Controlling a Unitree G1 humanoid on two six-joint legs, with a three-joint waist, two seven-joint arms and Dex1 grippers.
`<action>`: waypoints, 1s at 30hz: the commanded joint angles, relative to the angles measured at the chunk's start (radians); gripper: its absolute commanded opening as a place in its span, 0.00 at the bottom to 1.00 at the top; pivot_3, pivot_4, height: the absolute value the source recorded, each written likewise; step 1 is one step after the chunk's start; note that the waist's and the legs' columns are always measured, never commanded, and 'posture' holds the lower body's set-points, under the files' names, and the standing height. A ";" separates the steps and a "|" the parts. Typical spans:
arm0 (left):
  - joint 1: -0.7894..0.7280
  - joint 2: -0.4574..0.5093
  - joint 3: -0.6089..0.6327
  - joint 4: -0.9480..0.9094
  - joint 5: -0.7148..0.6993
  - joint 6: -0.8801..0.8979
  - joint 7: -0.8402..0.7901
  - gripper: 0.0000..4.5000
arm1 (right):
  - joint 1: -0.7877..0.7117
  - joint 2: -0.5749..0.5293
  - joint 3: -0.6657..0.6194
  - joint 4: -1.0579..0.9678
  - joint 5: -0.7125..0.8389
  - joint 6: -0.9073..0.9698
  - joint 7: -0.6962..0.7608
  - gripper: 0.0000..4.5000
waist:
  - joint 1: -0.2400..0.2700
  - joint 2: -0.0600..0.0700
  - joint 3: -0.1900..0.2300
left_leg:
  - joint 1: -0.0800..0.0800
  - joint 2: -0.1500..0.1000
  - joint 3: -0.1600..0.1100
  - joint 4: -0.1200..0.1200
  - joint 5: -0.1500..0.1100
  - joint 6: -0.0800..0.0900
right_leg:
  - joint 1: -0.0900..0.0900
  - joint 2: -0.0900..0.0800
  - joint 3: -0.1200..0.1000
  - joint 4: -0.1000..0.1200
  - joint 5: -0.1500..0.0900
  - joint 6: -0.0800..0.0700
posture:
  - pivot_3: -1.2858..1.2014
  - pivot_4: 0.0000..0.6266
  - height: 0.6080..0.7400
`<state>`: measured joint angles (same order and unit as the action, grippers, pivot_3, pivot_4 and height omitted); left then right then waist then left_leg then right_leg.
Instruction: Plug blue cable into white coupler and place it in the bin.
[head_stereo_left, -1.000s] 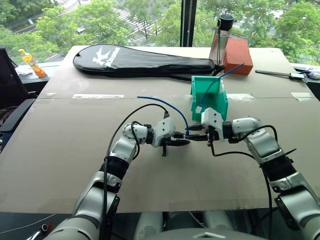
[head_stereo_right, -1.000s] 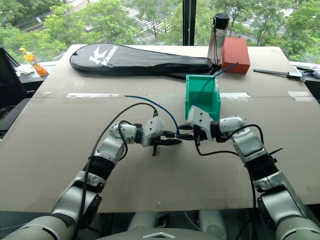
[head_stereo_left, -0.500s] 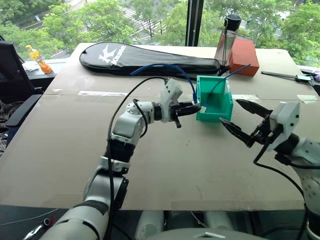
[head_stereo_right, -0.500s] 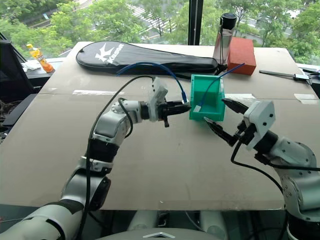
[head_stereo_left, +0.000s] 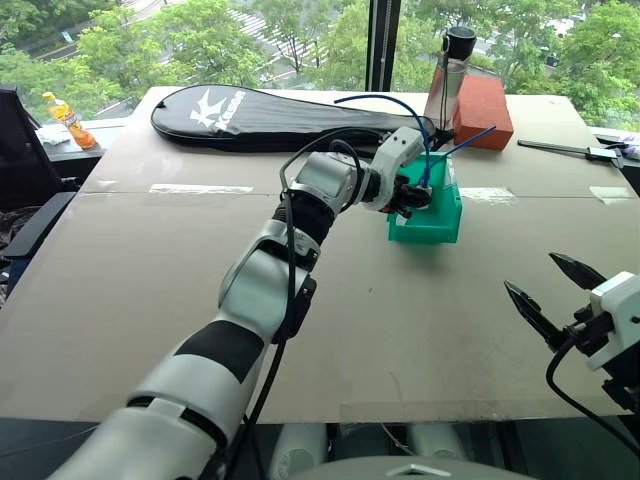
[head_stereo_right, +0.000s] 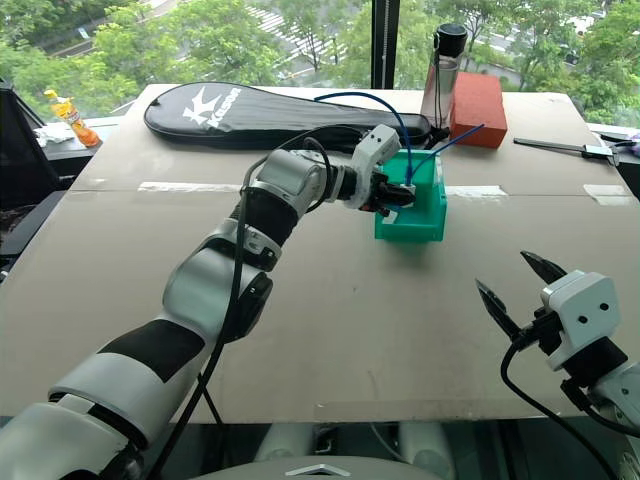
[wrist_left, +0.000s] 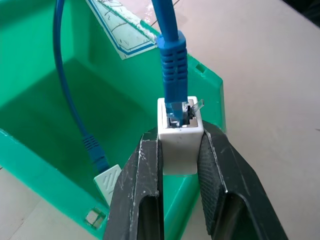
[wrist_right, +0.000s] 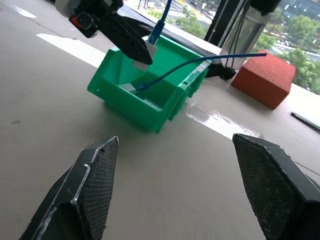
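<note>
Head stereo overlooks table; both wrist views share bin (wrist_right: 145, 95).

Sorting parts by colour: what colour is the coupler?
White; the white coupler shows best in the left wrist view.

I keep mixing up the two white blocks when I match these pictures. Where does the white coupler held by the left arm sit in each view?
Left eye view: white coupler in the left gripper, above the bin.
Right eye view: same, just over the bin's open top.
Left wrist view: centre, clamped between the fingers, blue cable plugged in.
Right wrist view: upper middle, above the bin.
Shared landmark: the bin.
</note>
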<state>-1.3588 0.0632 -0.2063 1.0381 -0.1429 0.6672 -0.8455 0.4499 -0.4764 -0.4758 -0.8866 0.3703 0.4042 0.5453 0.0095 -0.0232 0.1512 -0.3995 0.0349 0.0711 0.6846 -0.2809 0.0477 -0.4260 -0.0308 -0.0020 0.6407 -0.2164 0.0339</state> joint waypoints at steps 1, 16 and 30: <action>-0.053 -0.018 0.009 0.074 0.046 -0.091 0.016 0.40 | 0.007 0.005 -0.024 -0.042 0.013 -0.028 -0.016 0.80 | 0.002 0.000 0.000 | 0.000 0.000 0.000 0.000 0.000 0.000 | 0.000 0.000 0.000 0.000 0.000 -0.001 | 0.52 0.24 1.00; 0.088 0.126 0.109 -0.443 -0.087 0.194 -0.132 0.98 | -0.158 -0.162 -0.059 0.096 0.175 0.042 0.064 0.80 | 0.000 0.000 0.000 | -0.001 0.002 0.000 0.000 0.000 0.000 | -0.001 0.000 0.000 0.001 0.002 -0.001 | 0.52 0.24 1.00; 0.866 0.345 0.367 -1.260 -0.308 0.025 -0.092 0.98 | -0.193 -0.261 -0.074 0.240 0.193 0.034 0.178 0.80 | 0.005 0.002 -0.001 | 0.003 0.003 0.001 0.000 0.000 -0.001 | 0.000 -0.002 0.004 0.003 0.003 0.001 | 0.52 0.24 1.00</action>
<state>-0.4883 0.4103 0.1582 -0.1737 -0.4514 0.7360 -0.9301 0.2610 -0.7287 -0.5174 -0.6396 0.5574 0.4535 0.7079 0.0146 -0.0209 0.1504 -0.3950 0.0373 0.0715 0.6846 -0.2807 0.0472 -0.4243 -0.0330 0.0010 0.6430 -0.2142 0.0332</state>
